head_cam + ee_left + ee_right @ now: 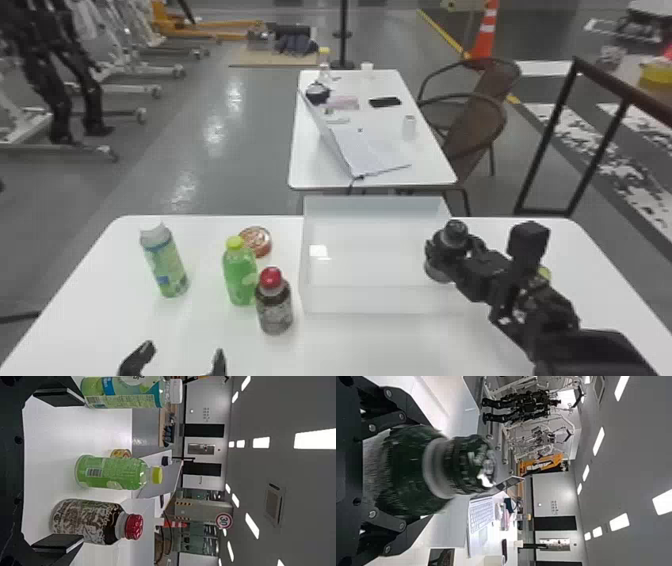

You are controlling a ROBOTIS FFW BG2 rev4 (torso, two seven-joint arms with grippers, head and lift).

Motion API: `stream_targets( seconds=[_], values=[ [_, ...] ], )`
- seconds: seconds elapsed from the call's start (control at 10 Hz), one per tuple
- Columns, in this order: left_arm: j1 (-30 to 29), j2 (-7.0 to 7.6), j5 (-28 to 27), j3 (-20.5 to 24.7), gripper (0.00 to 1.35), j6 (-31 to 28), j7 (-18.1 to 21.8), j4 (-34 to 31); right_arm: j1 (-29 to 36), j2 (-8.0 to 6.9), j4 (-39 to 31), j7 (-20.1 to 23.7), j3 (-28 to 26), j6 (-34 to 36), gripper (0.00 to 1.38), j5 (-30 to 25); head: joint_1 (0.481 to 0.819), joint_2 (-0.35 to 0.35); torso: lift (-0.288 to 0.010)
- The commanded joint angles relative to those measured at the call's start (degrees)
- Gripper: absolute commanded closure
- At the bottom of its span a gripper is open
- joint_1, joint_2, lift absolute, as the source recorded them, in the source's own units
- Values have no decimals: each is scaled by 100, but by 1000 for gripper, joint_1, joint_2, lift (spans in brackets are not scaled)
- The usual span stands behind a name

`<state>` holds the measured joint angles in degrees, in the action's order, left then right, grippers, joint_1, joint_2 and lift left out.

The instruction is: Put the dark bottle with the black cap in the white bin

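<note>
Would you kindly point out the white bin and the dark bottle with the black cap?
White bin (370,300), head view: on its near wall.
Dark bottle with the black cap (407,469), right wrist view: on its shoulder.

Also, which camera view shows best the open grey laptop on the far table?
The right wrist view, where rows of keys show on the laptop. The head view shows it open from above, its screen almost edge-on; the left wrist view shows the back of its lid.
</note>
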<state>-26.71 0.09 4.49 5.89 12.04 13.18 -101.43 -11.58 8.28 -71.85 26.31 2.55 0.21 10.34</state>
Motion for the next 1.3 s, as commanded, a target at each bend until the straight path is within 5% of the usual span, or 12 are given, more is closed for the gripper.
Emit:
stream_targets(
  seconds=[0.0, 0.3, 0.6, 0.8, 1.2],
  values=[
    [-1, -24, 8, 9, 98, 0, 9, 0, -11, 7, -31, -3, 0, -3, 378, -15, 549, 0, -100],
    [-1, -24, -27, 9, 98, 44, 26, 0, 358, 25, -646, -3, -70, -3, 71, 47, 549, 0, -100],
    [-1, -24, -97, 53, 91, 106, 26, -9, 2116, 25, -3054, -934, -378, 234, 78, 56, 549, 0, -100],
    [-18, -24, -97, 62, 91, 132, 26, -18, 2959, 7, -3353, -987, -422, 172, 76, 636, 549, 0, -100],
    [-89, -24, -132, 106, 91, 194, 9, -35, 4243, -98, -3670, -1172, -439, -548, 81, 434, 549, 0, -100]
  ],
)
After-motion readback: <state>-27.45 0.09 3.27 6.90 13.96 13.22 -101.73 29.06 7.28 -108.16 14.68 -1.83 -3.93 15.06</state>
